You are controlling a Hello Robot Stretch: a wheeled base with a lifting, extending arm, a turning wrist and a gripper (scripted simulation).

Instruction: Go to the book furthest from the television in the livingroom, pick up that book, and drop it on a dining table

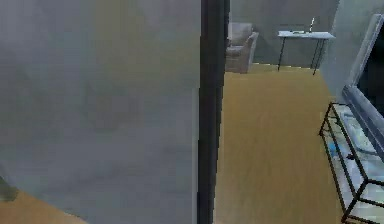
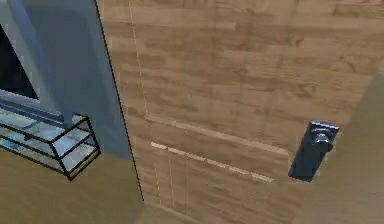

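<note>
Two big slabs are eating your way ahead rn: the grey wall (image 1: 100,100) across the forward view's left, and the wooden door (image 2: 240,90) just beside you in the arm side view, with its dark edge (image 1: 213,110) standing upright mid-frame. You're prob at the going-to-the-book step, basically at the start, so imo the job is getting the base cleanly into the room. The bare wood floor (image 1: 270,130) runs on past that edge, so aim for it and give the edge room before you turn, bc the base could clip it. The television (image 2: 12,65) sits at the arm side view's left on a black-framed glass stand (image 1: 355,150), which crowds the forward view's right, so don't swing wide that way either. Since you want the book furthest from the TV, I'd guess you head deeper in, toward the beige armchair (image 1: 240,50) and the small white-topped table (image 1: 305,37) by the back wall. No idea if that's a dining table tbh. Where the book itself lies I can't tell from here, so pan around once you're in. Mind the door handle (image 2: 315,150) too. The gripper's jaws: can't tell how they stand.
</note>
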